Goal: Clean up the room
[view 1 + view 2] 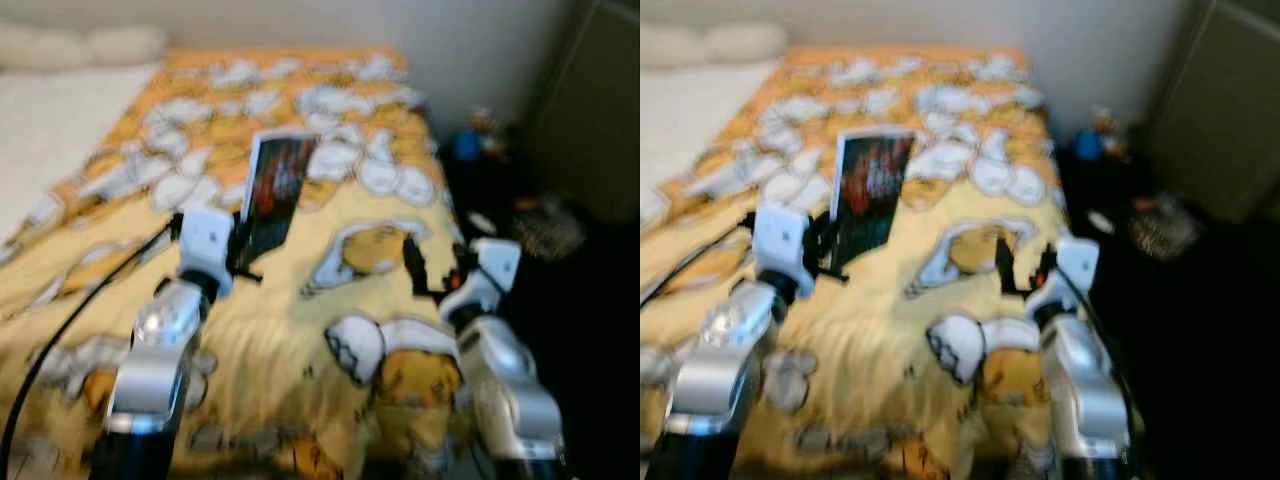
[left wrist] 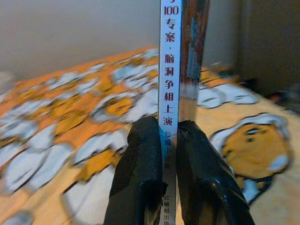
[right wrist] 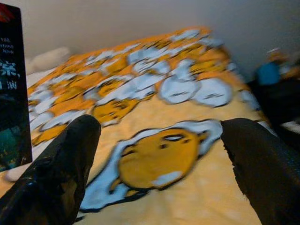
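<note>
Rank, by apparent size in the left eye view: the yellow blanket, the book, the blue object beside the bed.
1. Yellow blanket, largest; it covers most of the bed.
2. Book, held upright by the left gripper.
3. Blue object, smallest, though it lies farther away and is blurred, so its true size is uncertain.

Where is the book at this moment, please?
The book is held upright in the left gripper, over the yellow bedspread, on the robot's left side; the open right gripper is apart from it.
</note>
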Controlling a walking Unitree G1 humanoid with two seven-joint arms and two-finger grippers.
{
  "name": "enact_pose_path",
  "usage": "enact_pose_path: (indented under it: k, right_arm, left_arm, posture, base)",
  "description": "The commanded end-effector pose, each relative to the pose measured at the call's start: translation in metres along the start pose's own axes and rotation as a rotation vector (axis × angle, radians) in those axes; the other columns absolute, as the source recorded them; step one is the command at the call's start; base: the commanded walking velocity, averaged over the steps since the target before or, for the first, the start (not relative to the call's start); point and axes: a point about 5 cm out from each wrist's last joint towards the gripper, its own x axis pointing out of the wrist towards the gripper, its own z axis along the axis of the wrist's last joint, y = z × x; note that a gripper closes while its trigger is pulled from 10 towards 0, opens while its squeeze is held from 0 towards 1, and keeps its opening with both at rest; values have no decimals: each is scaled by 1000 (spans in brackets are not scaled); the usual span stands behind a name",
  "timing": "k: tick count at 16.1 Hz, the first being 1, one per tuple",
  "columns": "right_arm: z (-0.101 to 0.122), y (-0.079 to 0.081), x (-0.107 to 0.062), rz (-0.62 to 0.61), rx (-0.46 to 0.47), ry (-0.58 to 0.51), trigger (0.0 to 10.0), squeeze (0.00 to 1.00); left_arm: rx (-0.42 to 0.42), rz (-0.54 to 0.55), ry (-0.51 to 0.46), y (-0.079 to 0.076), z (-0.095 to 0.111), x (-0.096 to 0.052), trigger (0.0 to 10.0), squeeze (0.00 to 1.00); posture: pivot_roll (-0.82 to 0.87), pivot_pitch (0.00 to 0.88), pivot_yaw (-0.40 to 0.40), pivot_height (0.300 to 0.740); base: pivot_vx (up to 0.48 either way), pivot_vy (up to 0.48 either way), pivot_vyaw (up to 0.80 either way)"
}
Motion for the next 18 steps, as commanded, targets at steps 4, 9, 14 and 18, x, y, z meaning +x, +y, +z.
enact_pose_path:
  k: [4, 9, 14, 18]
  right_arm:
    - [4, 5, 1, 14, -2, -5, 10000, 0]
    - [4, 8, 6, 36, -74, 36, 10000, 0]
    - [5, 5, 10, -24, -160, 46, 10000, 0]
    - [1, 8, 8, 17, -146, 52, 10000, 0]
  left_arm:
    - [19, 16, -34, 5, 10, 1, 10000, 0]
    - [-8, 45, -8, 7, 2, -3, 10000, 0]
    - [-18, 62, 7, 10, -2, -7, 10000, 0]
    - [-8, 59, 13, 10, -3, -7, 10000, 0]
  posture:
    - [-9, 0, 57, 740]
    - [-5, 0, 44, 740]
    - [-2, 0, 38, 740]
    - [-1, 0, 41, 740]
  base:
    - [0, 381, -677]
    - [0, 382, -135]
    - [0, 380, 0]
    - [0, 380, 0]
